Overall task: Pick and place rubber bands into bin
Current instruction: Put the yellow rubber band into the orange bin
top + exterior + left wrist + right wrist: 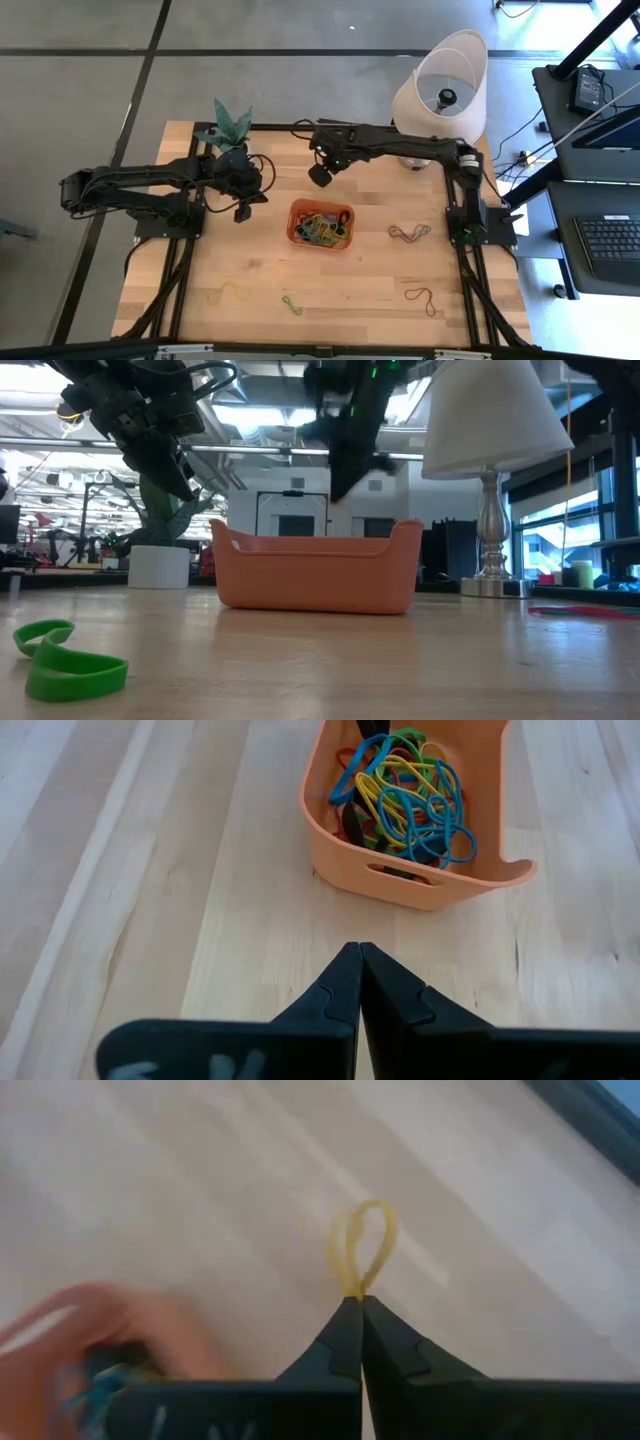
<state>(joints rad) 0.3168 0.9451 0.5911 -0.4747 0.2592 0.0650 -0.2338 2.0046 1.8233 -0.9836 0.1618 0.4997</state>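
From where I stand, the small shallow orange plastic bin (pixel 321 224) sits near the middle of the pale wooden table (pixel 250 270), already holding a tangled heap of thin rubber bands (pixel 408 790) in blue, yellow, green and red. More bands lie loose on the wood: a yellowish loop (pixel 230 292) and a green loop (pixel 291 305) towards the near edge on the left arm's side, a dark tangle (pixel 409 232) just right of the bin, and a reddish loop (pixel 421 297) nearer the front on the right. In the low view the green one (pixel 62 660) lies big in the foreground, well in front of the bin (pixel 318 568).

The right gripper (pixel 320 173) hangs above the table just behind the middle of the bin's back edge, its dark fingers pressed together on a thin yellow rubber band (pixel 364 1250), which loops out from the fingertips over bare wood, the bin a blurred orange patch to one side of that wrist view.

The left gripper (pixel 243 212) hangs to the left of the bin, clear of it, its fingers (pixel 335 995) closed tip to tip with nothing between them, pointing towards the bin's near wall (pixel 400 880).

On the table, at its back edge, stand a white lampshade on a silver-stemmed lamp (pixel 441 85) and a green plant in a white pot (pixel 228 128)
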